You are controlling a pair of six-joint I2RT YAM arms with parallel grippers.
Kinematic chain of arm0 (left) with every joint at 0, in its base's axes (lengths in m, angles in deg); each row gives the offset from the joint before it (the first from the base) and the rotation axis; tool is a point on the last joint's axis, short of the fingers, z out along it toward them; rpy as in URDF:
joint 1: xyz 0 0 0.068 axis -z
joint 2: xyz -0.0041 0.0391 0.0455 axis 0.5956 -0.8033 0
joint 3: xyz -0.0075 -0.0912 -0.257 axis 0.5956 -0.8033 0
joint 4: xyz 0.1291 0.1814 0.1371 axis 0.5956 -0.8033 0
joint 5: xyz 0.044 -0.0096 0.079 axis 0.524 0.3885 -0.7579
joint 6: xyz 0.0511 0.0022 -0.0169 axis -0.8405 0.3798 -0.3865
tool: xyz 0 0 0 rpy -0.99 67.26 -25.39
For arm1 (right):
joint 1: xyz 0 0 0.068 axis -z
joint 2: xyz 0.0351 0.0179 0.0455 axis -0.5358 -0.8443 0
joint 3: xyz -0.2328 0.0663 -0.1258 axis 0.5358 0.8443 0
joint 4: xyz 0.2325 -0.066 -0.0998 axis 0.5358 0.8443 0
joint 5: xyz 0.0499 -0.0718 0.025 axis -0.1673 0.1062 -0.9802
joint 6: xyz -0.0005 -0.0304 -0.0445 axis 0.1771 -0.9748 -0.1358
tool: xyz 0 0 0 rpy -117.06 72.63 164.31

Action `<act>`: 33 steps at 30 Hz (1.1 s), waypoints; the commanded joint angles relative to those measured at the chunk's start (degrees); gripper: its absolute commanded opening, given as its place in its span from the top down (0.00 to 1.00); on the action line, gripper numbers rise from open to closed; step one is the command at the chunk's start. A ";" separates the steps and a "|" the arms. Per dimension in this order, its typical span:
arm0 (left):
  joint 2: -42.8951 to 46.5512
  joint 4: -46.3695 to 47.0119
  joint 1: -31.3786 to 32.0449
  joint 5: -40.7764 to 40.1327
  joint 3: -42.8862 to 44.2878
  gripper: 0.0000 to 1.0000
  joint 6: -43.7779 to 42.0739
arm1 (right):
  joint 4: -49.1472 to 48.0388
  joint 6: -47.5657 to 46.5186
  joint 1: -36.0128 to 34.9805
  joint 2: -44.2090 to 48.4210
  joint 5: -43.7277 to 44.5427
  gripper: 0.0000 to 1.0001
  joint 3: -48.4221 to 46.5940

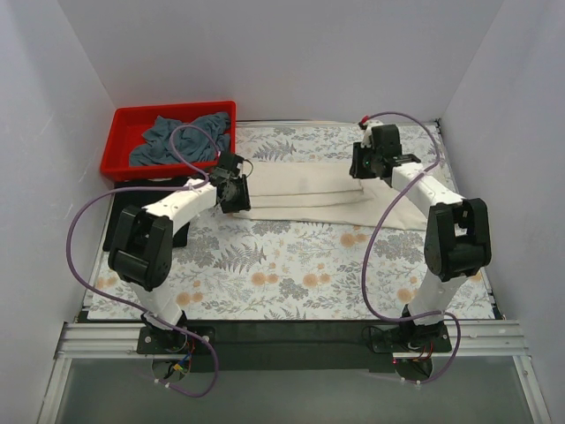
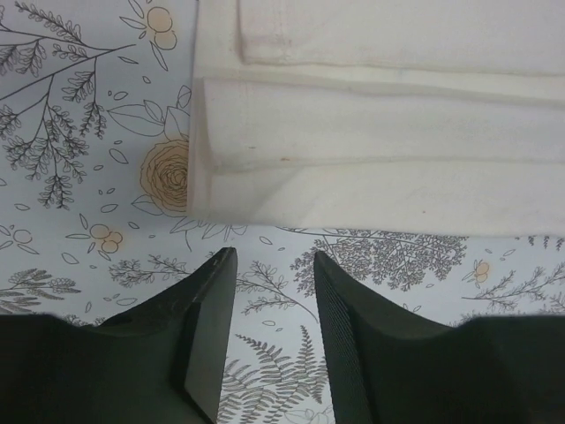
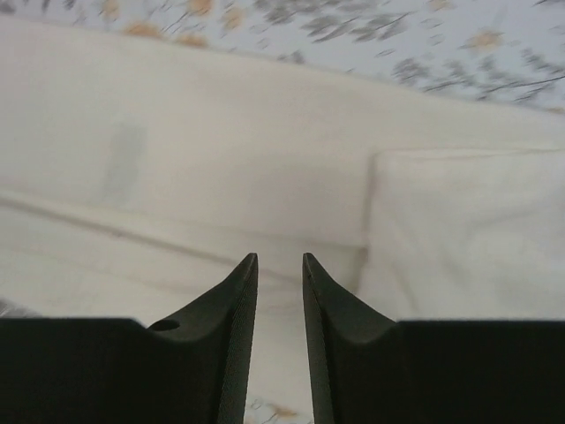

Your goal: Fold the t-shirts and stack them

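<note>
So the cream t-shirt [image 1: 305,190] lies as a long strip across the far side of the worktop [image 1: 265,274], long axis running left to right. The left pincer [image 2: 269,256] sits just off its left end, jaws apart, nothing in them. The right pincer [image 3: 278,258] is over the middle, jaws a crack apart. That view's blurry, but I don't think it's gripping cloth. Each arm has its own end closest.
</note>
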State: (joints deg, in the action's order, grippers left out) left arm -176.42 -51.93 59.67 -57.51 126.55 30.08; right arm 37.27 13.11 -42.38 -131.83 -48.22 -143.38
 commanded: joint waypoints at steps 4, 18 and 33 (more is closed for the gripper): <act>-2.57 1.80 0.27 1.64 2.27 0.70 -0.90 | 2.16 5.86 -7.59 4.85 -7.99 0.75 9.39; -5.04 2.25 0.26 -1.43 -2.39 0.73 -0.63 | -0.74 8.41 -11.38 -2.71 -9.67 0.82 9.23; -3.99 1.28 0.18 -2.05 -5.55 0.75 -0.72 | -0.65 5.34 -10.42 -11.14 -4.39 0.82 -1.84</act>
State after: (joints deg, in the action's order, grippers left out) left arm -181.23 -49.31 59.67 -58.01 122.90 29.73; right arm 37.89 19.88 -53.39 -141.55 -54.37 -141.13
